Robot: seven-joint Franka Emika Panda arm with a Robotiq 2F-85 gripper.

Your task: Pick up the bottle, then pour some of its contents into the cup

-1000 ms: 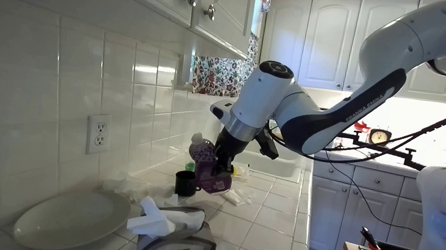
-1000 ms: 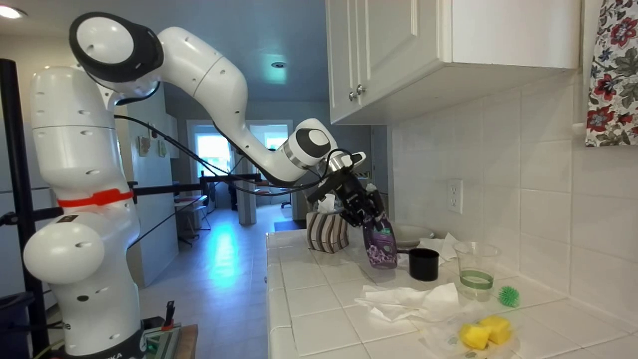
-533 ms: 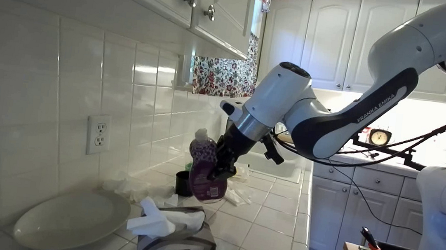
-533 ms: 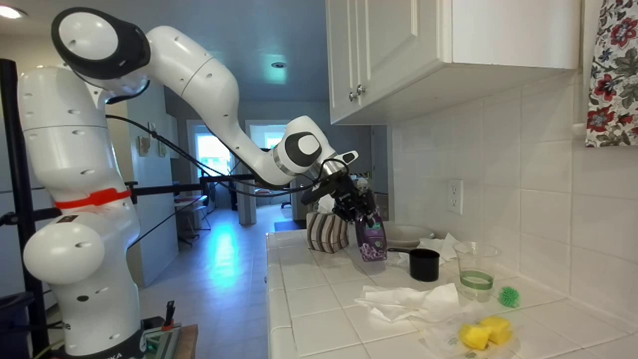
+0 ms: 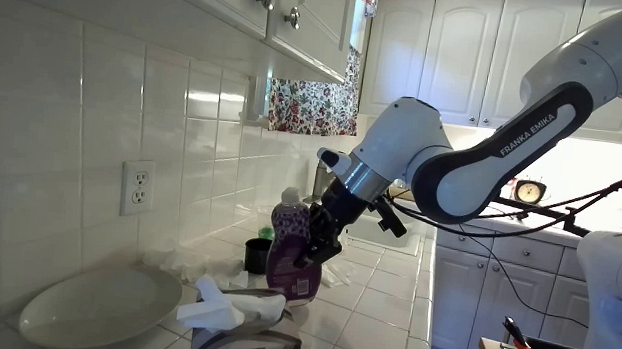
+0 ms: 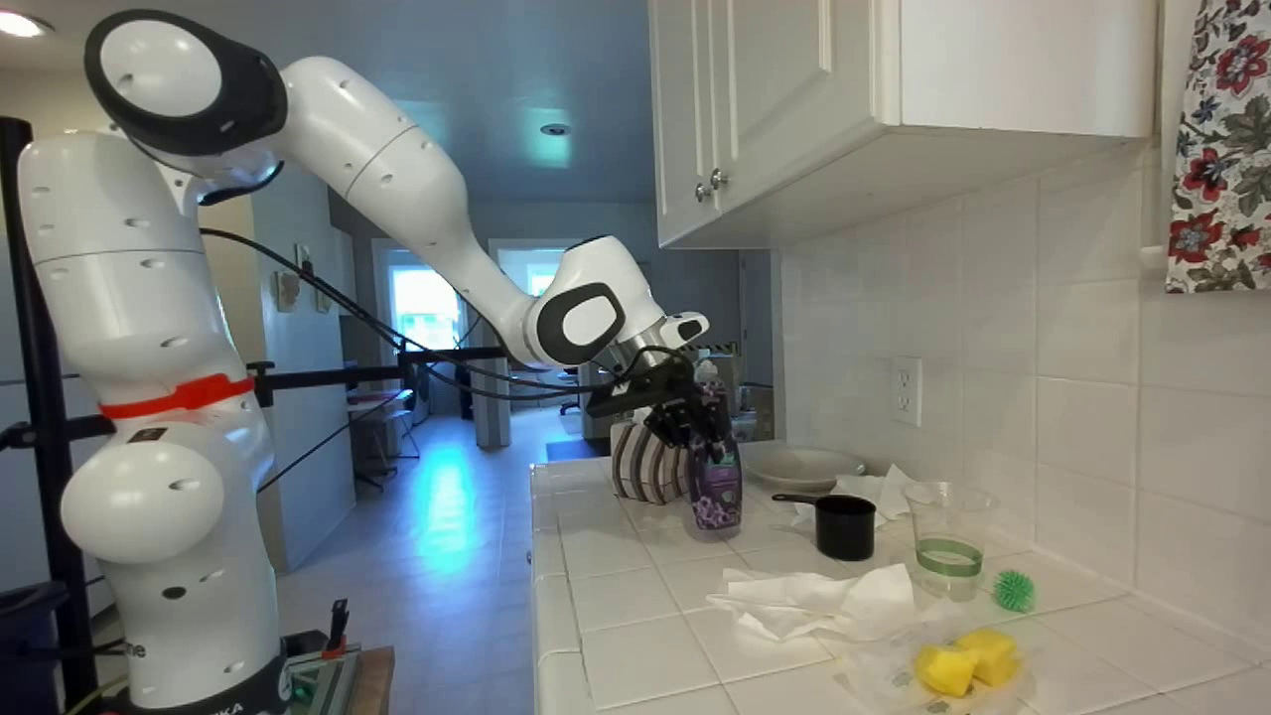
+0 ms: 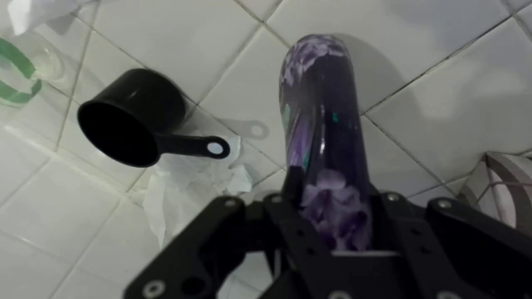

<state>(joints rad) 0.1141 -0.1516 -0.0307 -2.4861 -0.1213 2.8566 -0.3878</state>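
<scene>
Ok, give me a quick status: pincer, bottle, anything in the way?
Pincer gripping purple bottle, top up, leaning slightly. Black cup upright, apart from bottle. Tissue box near bottle, opposite side from cup.

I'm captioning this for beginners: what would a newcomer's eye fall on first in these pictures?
Probably the big white robot arm extended over the tiled counter, its black pincer gripping a purple bottle. Next come the black cup beside the bottle and bright yellow chunks in the foreground of an exterior view.
</scene>
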